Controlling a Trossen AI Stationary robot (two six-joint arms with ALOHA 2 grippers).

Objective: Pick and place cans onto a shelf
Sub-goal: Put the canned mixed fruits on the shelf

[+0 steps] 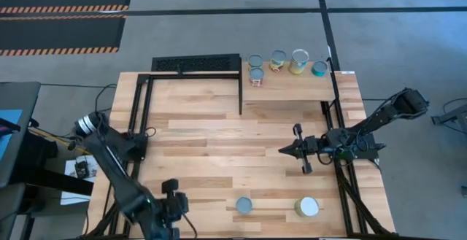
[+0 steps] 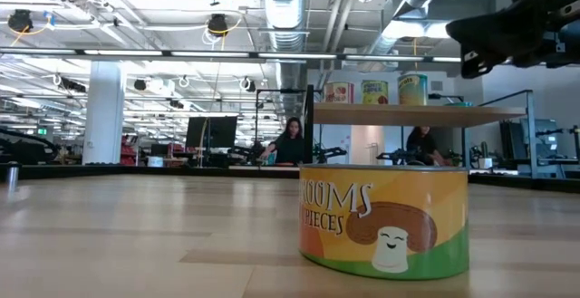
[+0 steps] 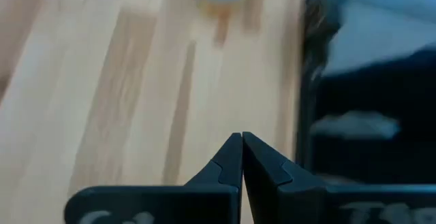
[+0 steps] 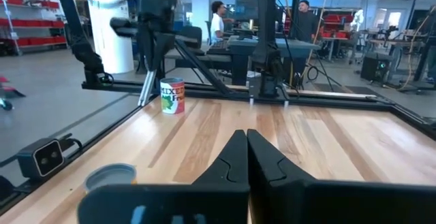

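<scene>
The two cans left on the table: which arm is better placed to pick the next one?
Probably the right. The right gripper hangs over the table's middle, on the shelf side of both cans; the left gripper, fingers shut, sits at the near edge, though beside one.

Wood, tin, paper and dark matt arm parts.
Table: light wood planks, smooth, faint satin sheen, streaked grain in pale and tan strips. Shelf: same light wood, thin black metal bar along its edge. Black rack: perforated metal, matt. Cans on the shelf: dull silvery metal tops, printed paper labels. Near can: glossy yellow, orange and green paper label with a mushroom picture. Second can on the table: grey metal lid, low shine. Right gripper and left gripper: dark matt fingers, plastic-looking, smooth faces. Floor: grey, smooth, slightly glossy.
</scene>
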